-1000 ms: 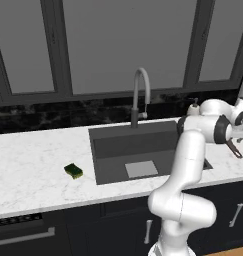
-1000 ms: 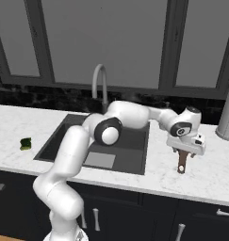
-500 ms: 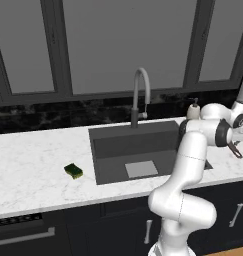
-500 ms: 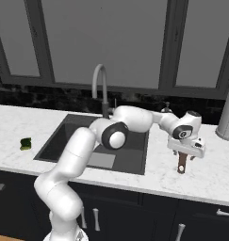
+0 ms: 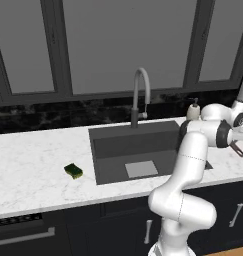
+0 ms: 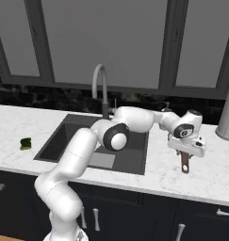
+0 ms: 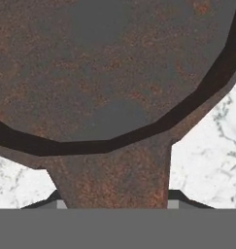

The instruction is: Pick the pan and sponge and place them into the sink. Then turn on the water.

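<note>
The rusty reddish-brown pan point(image 7: 109, 73) lies on the marble counter to the right of the sink point(image 5: 133, 136). Its straight handle point(image 7: 114, 175) runs down between my fingertips point(image 7: 174, 196), which touch it on both sides. My gripper point(image 7: 114, 202) is shut on that handle. From the right base view the gripper point(image 6: 187, 149) sits low over the pan, whose handle point(image 6: 184, 164) sticks out toward the counter's front edge. The hand hides most of the pan's bowl in both base views. The green-topped sponge point(image 5: 73, 171) rests on the counter left of the sink point(image 6: 64, 141). No water runs from the faucet point(image 5: 139, 92).
A soap dispenser point(image 5: 194, 107) stands behind the sink's right corner. A tall grey canister point(image 6: 226, 115) stands at the far right of the counter. My arm reaches across the basin's right half. Dark windows rise behind the backsplash.
The jaws have closed from wide open onto the pan's handle. The arm and pan have shifted slightly; the sponge stays where it was.
</note>
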Robot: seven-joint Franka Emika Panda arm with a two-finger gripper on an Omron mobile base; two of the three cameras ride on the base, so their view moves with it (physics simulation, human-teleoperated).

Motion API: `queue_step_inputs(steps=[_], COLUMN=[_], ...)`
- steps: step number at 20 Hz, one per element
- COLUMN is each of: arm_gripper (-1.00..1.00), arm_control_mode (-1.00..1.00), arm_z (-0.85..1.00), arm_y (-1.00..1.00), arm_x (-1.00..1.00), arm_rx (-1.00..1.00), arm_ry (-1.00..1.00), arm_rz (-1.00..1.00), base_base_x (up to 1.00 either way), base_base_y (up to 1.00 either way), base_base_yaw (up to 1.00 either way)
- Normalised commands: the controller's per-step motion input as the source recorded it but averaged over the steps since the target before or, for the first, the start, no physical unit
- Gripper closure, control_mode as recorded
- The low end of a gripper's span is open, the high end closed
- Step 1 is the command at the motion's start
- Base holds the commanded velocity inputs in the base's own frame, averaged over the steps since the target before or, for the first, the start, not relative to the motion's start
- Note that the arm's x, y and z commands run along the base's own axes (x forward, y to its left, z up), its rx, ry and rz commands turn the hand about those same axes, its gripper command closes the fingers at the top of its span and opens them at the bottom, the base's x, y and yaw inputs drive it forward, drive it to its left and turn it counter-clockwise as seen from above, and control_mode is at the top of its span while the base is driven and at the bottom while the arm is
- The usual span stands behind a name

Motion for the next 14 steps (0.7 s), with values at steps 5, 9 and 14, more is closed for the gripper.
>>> queue_step_inputs(steps=[5,9,14], arm_gripper=[1.0,1.0,1.0], arm_control_mode=[-1.0,-1.0,-1.0], arm_z=[0.2,0.38,0.31], arm_y=[0.6,0.89,0.84], arm_x=[-0.12,-0.46,-0.63], arm_rx=[-0.01,-0.07,-0.04], arm_ry=[0.02,0.02,-0.09], arm_rz=[0.2,0.27,0.25], base_base_x=[0.0,0.0,0.0], base_base_y=[0.0,0.0,0.0], base_base_yaw=[0.0,0.0,0.0])
